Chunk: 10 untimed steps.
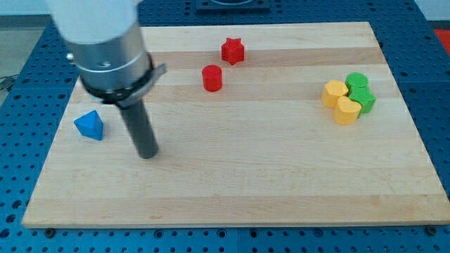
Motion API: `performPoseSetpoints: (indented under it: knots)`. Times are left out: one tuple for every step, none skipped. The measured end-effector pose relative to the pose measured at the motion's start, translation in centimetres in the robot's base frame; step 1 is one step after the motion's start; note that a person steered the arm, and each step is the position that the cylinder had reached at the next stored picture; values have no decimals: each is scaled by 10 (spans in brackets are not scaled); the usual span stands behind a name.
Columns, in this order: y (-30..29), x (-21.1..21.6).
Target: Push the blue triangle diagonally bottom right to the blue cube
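Observation:
The blue triangle (89, 125) lies near the left edge of the wooden board (232, 190). My tip (148, 154) rests on the board to the right of the triangle and slightly below it, a short gap apart, not touching. No blue cube shows in the view; the arm's body covers part of the board's top left.
A red star (233, 50) and a red cylinder (211, 77) sit at the top middle. At the right, two yellow blocks (335, 93) (346, 110) and two green blocks (356, 81) (363, 100) are clustered together. The board's left edge is close to the triangle.

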<state>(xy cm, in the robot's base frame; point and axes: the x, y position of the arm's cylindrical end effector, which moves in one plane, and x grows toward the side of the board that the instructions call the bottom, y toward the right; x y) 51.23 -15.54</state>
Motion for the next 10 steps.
performPoseSetpoints:
  knots:
    - [-42, 0]
    - [-81, 16]
    - [-102, 17]
    - [-104, -31]
    - [-103, -70]
    - [-89, -83]
    - [-60, -109]
    - [-45, -121]
    - [-43, -121]
    - [-22, -121]
